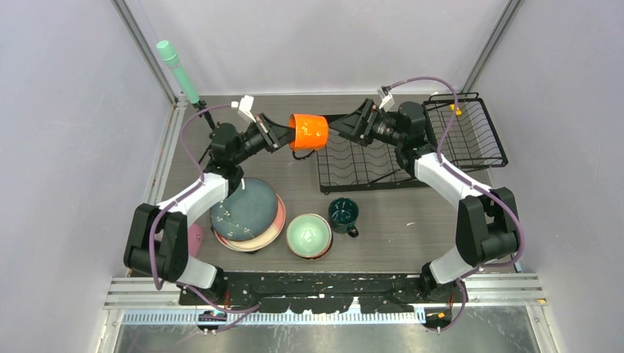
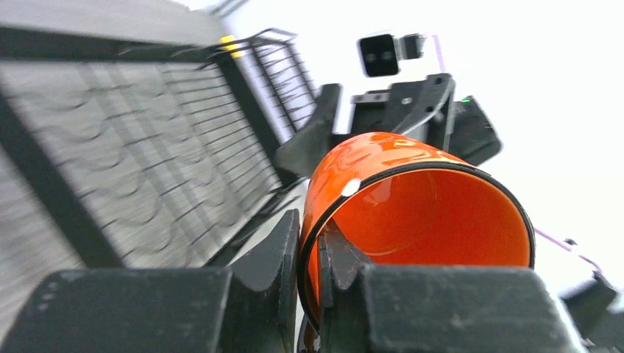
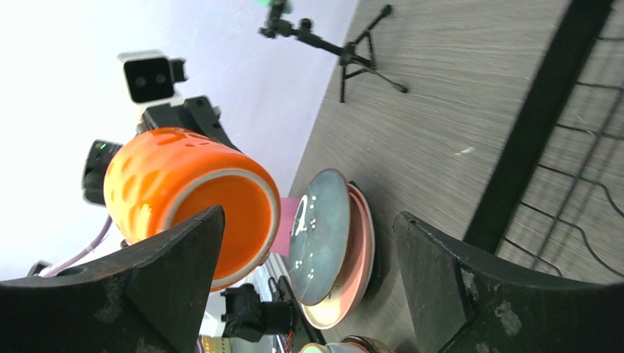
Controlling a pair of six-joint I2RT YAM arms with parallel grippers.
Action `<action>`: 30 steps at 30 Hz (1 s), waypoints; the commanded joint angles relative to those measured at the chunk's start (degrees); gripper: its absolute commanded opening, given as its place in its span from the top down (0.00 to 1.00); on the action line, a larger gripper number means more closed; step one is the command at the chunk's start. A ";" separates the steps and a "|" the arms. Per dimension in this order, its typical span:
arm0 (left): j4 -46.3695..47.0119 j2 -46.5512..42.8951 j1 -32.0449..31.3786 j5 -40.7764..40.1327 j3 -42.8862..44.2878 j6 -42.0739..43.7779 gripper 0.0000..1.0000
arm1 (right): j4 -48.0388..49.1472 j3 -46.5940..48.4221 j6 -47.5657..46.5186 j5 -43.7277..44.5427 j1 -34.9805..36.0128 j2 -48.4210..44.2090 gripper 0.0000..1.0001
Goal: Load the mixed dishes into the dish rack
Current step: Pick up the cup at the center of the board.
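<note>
The orange mug (image 1: 307,131) hangs on its side above the left edge of the dish rack (image 1: 471,132). My left gripper (image 1: 283,134) is shut on its rim, one finger inside and one outside (image 2: 310,243). In the left wrist view I look into the mug's mouth (image 2: 427,220). My right gripper (image 1: 342,125) stands open just right of the mug, facing its base. In the right wrist view the mug (image 3: 169,184) shows beside and partly behind one finger, and nothing sits between the fingers of the right gripper (image 3: 309,215).
A dark teal speckled plate (image 1: 243,209) lies on a pink plate (image 1: 274,229) at front left. Next to them are a mint-green bowl (image 1: 309,234) and a dark teal mug (image 1: 343,213). A small pink cup (image 1: 196,239) and a mint-green cylinder on a tripod (image 1: 176,66) stand left.
</note>
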 commanded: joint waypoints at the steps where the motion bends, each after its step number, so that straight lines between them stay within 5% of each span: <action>1: 30.52 3.87 0.25 5.66 0.78 -16.14 1.00 | 14.80 -1.68 2.79 -6.98 0.16 -4.66 0.10; 5: 40.13 8.13 0.27 6.53 2.02 -23.00 1.00 | 21.75 -3.02 6.45 -8.88 0.21 -6.39 0.09; 13: 40.33 7.00 0.19 5.81 1.17 -23.04 1.00 | 24.03 -4.13 5.87 -11.69 0.63 -10.52 0.07; 19: 40.33 6.68 0.12 6.86 0.94 -23.28 1.00 | 13.45 -1.47 -2.66 -12.32 3.59 -11.87 0.07; 25: 40.16 6.47 -0.12 7.20 0.84 -23.24 1.00 | -7.88 4.23 -18.38 -7.82 9.35 -13.59 0.06; 30: 40.14 7.17 -0.83 8.97 1.70 -23.28 1.00 | -7.50 4.86 -19.05 -5.81 10.08 -12.99 0.06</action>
